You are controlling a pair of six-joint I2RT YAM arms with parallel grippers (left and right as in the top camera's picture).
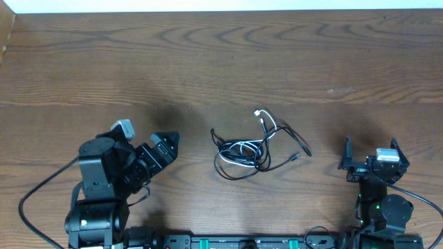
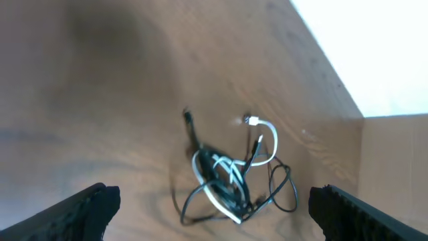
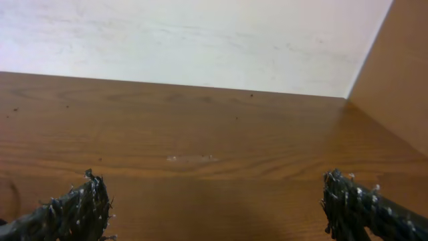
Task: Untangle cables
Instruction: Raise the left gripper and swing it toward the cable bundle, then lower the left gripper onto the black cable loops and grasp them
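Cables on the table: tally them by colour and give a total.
white cable: 1
black cables: at least 1; the tangle hides how many
total: at least 2

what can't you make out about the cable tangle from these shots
1. The cables: how many black cords there are and which crosses over which. They are too small overhead and blurred in the left wrist view.
2. The white plug: its connector type. It is too small in both views.
3. Right wrist view: the tangle falls outside the frame, and only table and wall show.
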